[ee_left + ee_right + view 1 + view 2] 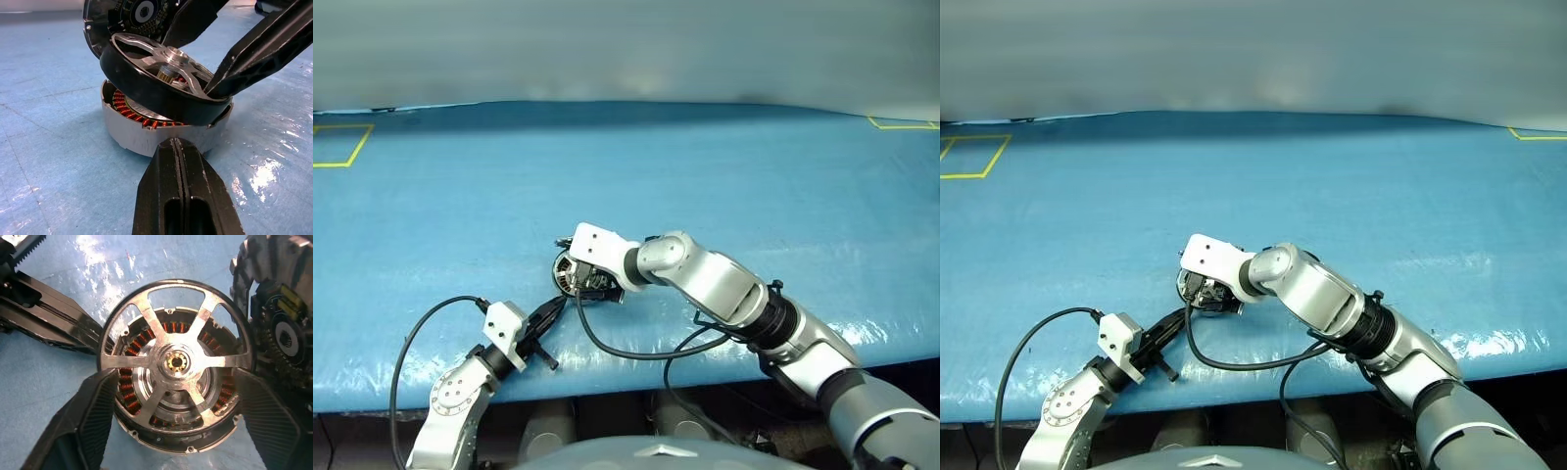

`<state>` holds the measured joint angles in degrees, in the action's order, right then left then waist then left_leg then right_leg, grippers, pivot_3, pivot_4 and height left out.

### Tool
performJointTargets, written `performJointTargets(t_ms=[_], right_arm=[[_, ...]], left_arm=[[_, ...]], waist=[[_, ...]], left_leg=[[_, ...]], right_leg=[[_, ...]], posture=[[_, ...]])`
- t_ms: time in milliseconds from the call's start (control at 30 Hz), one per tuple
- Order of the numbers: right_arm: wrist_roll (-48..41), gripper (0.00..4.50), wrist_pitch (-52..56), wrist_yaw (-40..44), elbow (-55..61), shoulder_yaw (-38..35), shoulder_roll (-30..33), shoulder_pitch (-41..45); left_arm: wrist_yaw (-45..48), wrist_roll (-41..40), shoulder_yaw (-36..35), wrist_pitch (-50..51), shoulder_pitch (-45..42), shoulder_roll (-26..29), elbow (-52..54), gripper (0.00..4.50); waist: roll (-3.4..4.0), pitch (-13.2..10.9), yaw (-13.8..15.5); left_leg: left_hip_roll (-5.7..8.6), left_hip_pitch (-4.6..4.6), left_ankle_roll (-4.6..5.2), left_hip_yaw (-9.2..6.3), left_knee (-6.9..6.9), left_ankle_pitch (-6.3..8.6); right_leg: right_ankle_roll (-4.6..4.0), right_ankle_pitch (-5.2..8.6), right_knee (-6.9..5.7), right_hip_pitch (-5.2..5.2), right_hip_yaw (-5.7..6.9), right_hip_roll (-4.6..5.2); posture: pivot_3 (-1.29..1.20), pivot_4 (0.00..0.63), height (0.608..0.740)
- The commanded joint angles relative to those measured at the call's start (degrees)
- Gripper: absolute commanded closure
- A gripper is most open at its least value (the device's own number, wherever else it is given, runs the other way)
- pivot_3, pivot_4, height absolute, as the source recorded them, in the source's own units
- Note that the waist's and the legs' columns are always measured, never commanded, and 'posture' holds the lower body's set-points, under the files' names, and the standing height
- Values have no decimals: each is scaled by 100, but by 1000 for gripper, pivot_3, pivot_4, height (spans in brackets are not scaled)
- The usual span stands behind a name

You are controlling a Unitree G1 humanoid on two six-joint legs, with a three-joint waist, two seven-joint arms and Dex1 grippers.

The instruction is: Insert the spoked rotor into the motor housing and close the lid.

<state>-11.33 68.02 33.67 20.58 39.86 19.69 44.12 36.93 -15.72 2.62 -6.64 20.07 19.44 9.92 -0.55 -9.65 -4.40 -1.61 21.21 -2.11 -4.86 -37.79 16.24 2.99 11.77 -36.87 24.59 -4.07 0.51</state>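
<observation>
**Rotor tilted on the housing, lid propped behind**

On the blue table (724,166) the housing (146,139) sits flat, its coppery windings showing through a gap on one side. The rotor (161,85) lies on top of it but tilted: one edge is lifted clear of the ring, the other dips inside the rim, so it is not seated. From above, its silvery spokes and hub cover only part of the windings.

The right gripper (176,416) hangs over the rotor with its two fingers (83,426) spread wide on either side of the rim. Whether the pads touch the rim is hard to judge; one fingertip seems to rest against the rotor's upper edge in the left wrist view.

The left gripper (545,323) lies low on the table just beside the housing, fingers clenched together on nothing, tips close to the grey wall.

The lid (274,318) stands nearly on edge right behind the housing, toothed side facing it, its outer part cut off. From the head cameras the right wrist hides almost all of the parts.
</observation>
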Motion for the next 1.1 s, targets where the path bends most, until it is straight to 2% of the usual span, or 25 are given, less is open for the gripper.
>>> performJointTargets(t_ms=[33, 167, 267, 367, 667, 1100], right_arm=[[-11, 10, 111, -27, 104, -59, 4, -7], [-32, 10, 198, -78, 125, -132, -6, -31], [-55, 583, 232, -97, 127, -158, -17, -47], [-58, 1529, 225, -118, 126, -159, -23, -50], [-15, 1529, 139, -150, 134, -133, -1, -60], [188, 1529, -520, 36, 150, 87, 252, -87]], left_arm=[[41, 31, 22, -110, -10, 6, 32, 4500], [41, 39, 31, -101, -23, 1, 17, 4500], [35, 41, 33, -101, -25, -4, 9, 4500], [30, 37, 33, -81, -33, -4, 16, 4500], [15, 46, 34, -69, -42, -6, 10, 4500], [-16, 81, 69, -13, -72, -13, 19, 4500]], waist=[[0, 0, 0], [1, -1, 0], [1, -1, 3], [1, -1, 6], [1, -1, 11], [1, -1, 26]], left_leg=[[-1, 0, 0, 0, 0, 0], [-1, 1, 0, -1, 2, 0], [-1, 3, 0, 0, 1, 0], [-1, 9, 0, -1, 1, 0], [0, 13, 0, -2, 0, 0], [0, 16, 0, -3, 0, 0]], right_leg=[[-3, 2, 0, 1, 1, 0], [-6, 4, -2, 4, 2, -1], [-5, 4, 0, 4, 1, -1], [-5, 3, 1, 8, 2, 0], [-3, 2, 1, 11, 3, 0], [-2, 1, 1, 13, 4, 0]], posture=[[0, 150, 740], [0, 150, 740], [0, 150, 740], [0, 150, 740], [0, 150, 740], [0, 150, 740]])
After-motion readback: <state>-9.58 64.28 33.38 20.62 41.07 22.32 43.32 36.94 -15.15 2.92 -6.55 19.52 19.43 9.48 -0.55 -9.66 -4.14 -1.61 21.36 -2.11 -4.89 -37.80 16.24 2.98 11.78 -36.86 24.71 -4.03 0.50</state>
